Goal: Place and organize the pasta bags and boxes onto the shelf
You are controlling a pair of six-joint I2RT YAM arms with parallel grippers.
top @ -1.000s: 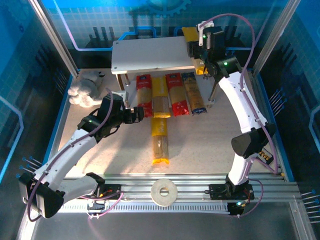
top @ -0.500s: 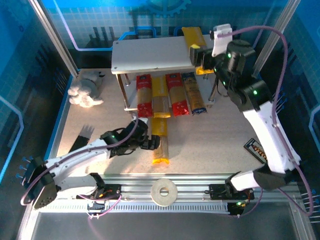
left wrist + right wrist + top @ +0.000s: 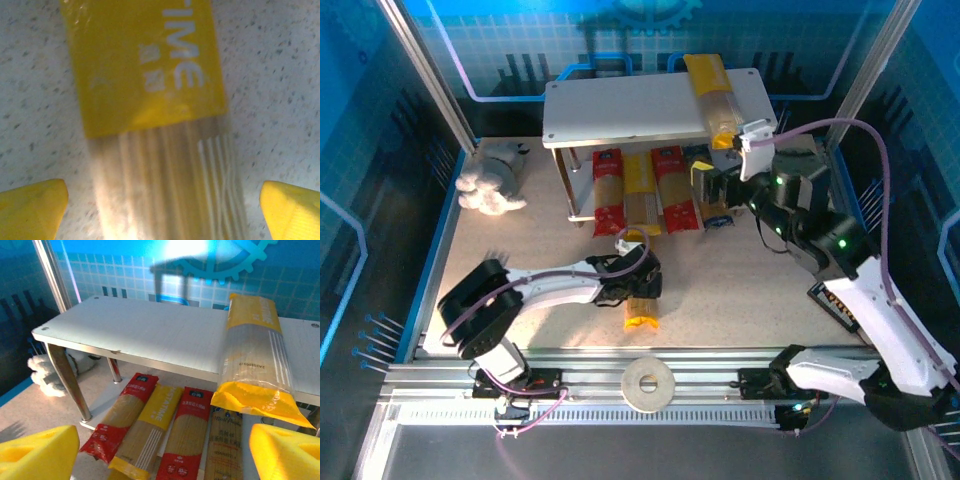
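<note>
Left arm [image 3: 560, 287] and right arm [image 3: 880, 310]: white moulded link shells, black joint housings, black base blocks. One mauve cable [image 3: 830, 123] is routed in loose loops along each arm. Green indicator lights [image 3: 841, 243] are lit on the right arm's joints. Left pincer [image 3: 162, 207] and right pincer [image 3: 161, 450]: fingertips [image 3: 37, 450] are blunt yellow wedges with a matt finish.

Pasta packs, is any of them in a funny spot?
Yes. One loose yellow pack lies on the table, off the shelf, straddled by the open left tool. The top yellow pack sticks out past its board's front edge.
</note>
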